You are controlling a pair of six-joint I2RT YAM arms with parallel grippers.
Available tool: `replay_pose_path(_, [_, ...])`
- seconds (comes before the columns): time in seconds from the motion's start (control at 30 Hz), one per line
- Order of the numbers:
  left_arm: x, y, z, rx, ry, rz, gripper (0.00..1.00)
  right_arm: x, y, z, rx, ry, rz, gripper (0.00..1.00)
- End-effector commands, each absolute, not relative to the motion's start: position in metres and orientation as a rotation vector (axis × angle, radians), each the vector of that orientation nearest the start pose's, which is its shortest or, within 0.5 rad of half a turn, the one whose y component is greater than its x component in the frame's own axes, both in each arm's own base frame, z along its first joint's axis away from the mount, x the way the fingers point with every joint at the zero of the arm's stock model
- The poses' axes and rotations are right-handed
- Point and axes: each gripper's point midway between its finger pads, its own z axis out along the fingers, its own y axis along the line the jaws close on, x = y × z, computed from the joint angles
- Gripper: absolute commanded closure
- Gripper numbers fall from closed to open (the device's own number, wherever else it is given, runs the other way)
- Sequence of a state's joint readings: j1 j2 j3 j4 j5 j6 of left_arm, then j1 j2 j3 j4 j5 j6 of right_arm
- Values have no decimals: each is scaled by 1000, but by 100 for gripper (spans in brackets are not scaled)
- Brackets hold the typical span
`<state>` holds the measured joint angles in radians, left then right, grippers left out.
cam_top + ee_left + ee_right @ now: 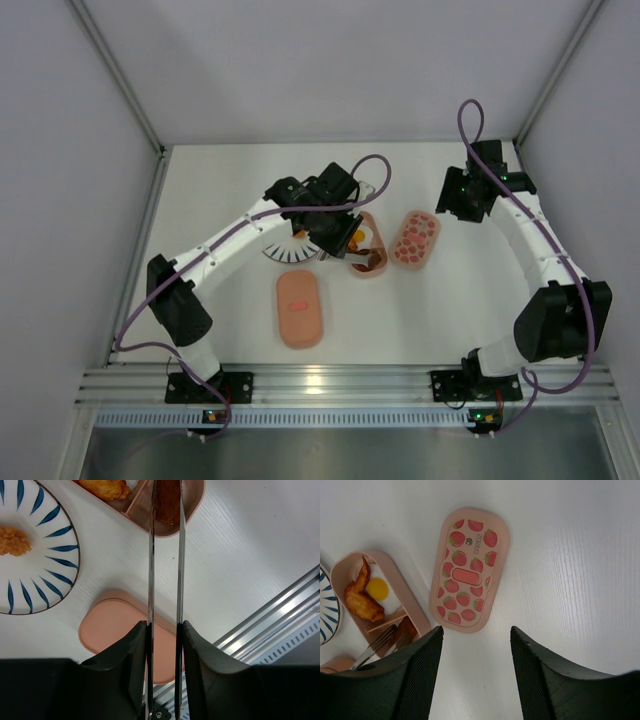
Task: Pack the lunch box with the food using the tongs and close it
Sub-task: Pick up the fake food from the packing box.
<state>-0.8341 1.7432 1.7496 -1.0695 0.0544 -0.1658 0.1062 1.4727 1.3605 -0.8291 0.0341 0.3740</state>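
My left gripper is shut on the silvery tongs, whose two arms reach into the open pink lunch box tray. A dark brown piece of food lies between the two arms in the tray's small compartment; whether it is pinched I cannot tell. An orange piece and a yellow-centred egg lie in the larger compartment. The strawberry-spotted lid lies flat beside the tray. My right gripper hovers open over the table by the far right end of that lid, holding nothing.
A plain pink lid with a small red mark lies near the front, under my left wrist. The striped white plate holds one fried piece. An aluminium rail runs along the near edge; grey walls close three sides.
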Motion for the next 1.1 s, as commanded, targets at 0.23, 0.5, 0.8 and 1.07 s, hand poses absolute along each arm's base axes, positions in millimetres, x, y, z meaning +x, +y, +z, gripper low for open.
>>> replay_pose_path(0.23, [261, -310, 248, 853, 2385, -470, 77, 357, 42, 198, 347, 2452, 141, 44])
replay_pose_path(0.5, [261, -309, 255, 846, 2371, -476, 78, 358, 41, 199, 348, 2452, 138, 44])
replay_pose_path(0.8, [259, -309, 262, 842, 2355, -493, 78, 356, 42, 199, 348, 2455, 139, 44])
replay_pose_path(1.07, [256, -310, 271, 840, 2334, -528, 77, 357, 42, 199, 348, 2457, 138, 44])
